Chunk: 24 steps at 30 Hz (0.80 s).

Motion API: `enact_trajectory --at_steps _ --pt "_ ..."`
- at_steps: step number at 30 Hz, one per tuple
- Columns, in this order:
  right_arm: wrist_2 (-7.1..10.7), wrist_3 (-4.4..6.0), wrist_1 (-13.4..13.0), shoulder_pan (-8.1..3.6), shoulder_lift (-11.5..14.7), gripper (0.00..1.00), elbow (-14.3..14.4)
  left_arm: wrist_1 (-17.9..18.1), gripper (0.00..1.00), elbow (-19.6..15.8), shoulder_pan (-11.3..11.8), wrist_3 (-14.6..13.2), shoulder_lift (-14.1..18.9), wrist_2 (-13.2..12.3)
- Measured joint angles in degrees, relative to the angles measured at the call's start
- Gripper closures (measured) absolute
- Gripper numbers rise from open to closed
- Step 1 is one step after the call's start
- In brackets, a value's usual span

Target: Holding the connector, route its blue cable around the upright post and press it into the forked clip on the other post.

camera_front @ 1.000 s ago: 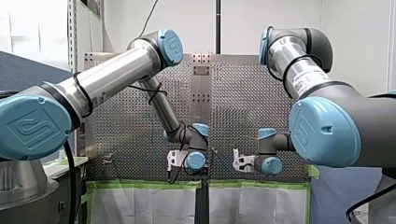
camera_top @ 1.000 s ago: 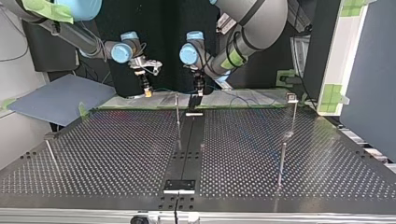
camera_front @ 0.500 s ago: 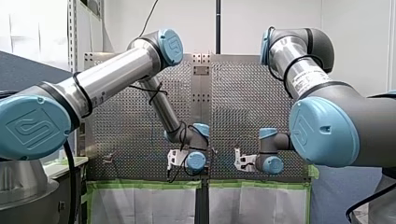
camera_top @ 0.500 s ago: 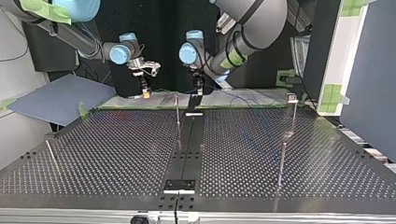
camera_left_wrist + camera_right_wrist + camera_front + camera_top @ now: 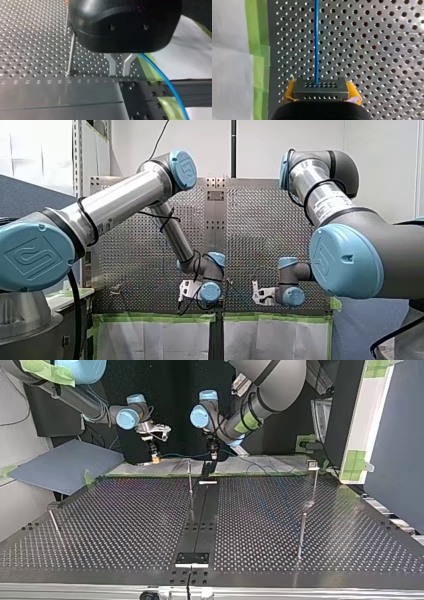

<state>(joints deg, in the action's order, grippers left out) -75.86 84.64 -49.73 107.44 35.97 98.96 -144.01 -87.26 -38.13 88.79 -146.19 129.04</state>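
My right hand (image 5: 320,93) is clenching the dark, blocky connector (image 5: 321,88) between yellow pads (image 5: 288,93), low over the perforated metal bench (image 5: 374,50). The connector's face is dotted with small holes. The smooth blue cable (image 5: 317,42) is running straight out ahead. By my judgement it is neither wrapping the thin steel upright post (image 5: 190,477) nor sitting in the forked clip (image 5: 313,464), so all the routing is yet to come. My left hand (image 5: 121,71) is hovering beside the cable, and it is not gripping anything.
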Motion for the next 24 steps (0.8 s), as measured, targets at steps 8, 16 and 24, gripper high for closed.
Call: enact_trajectory --at_steps 8,16,24 --pt "0.03 -3.86 2.8 -0.33 0.2 1.0 0.3 -0.7 0.85 0.0 -0.3 0.3 0.1 1.1" --pt "0.86 -3.86 0.9 -1.02 2.9 1.0 2.9 -1.0 0.85 0.0 -0.4 0.4 0.2 1.6" --pt "1.66 -3.06 0.2 -2.0 4.2 1.0 3.3 -1.8 0.85 0.0 -0.6 0.5 1.9 1.5"
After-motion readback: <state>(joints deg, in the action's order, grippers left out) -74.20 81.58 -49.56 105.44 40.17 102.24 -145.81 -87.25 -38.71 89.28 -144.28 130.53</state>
